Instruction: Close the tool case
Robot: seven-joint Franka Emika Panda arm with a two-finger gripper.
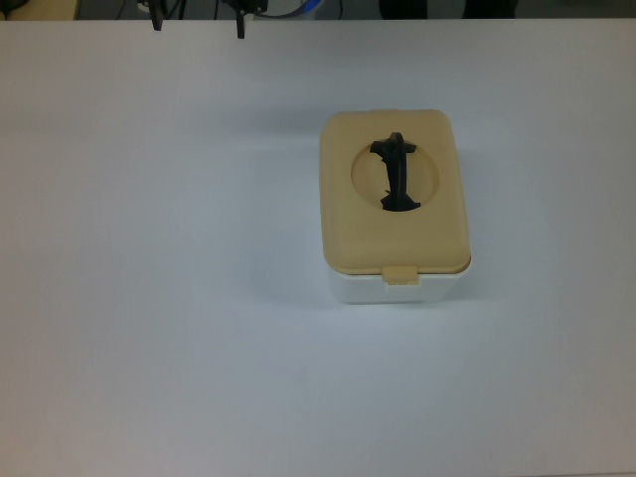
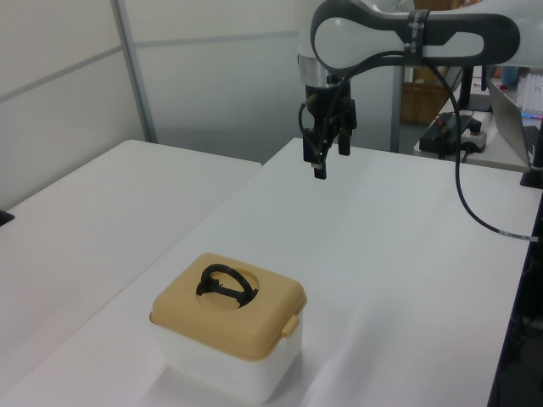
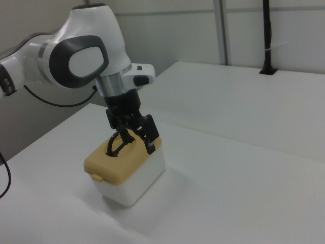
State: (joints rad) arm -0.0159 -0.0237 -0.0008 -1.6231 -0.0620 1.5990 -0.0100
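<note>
The tool case stands on the white table with its tan lid point(image 1: 396, 237) lying flat on the white box point(image 1: 397, 289). A black handle point(image 1: 397, 174) rises from the lid's round recess, and a small latch tab point(image 1: 401, 274) sits at the lid's near edge in the top view. In the left view the case point(image 2: 250, 322) is at the front, and my gripper point(image 2: 332, 161) hangs open high above the table, far behind it. Only the fingertips of the gripper point(image 1: 199, 24) show at the top view's upper edge. In the right view the gripper point(image 3: 133, 137) overlaps the case point(image 3: 136, 183), holding nothing.
A second white table point(image 2: 102, 212) adjoins on the left view's left. The arm's black cable point(image 2: 472, 203) hangs on the left view's right, with a power strip point(image 2: 454, 131) and a laptop point(image 2: 519, 110) behind it. A black post point(image 3: 266, 38) stands at the right view's far edge.
</note>
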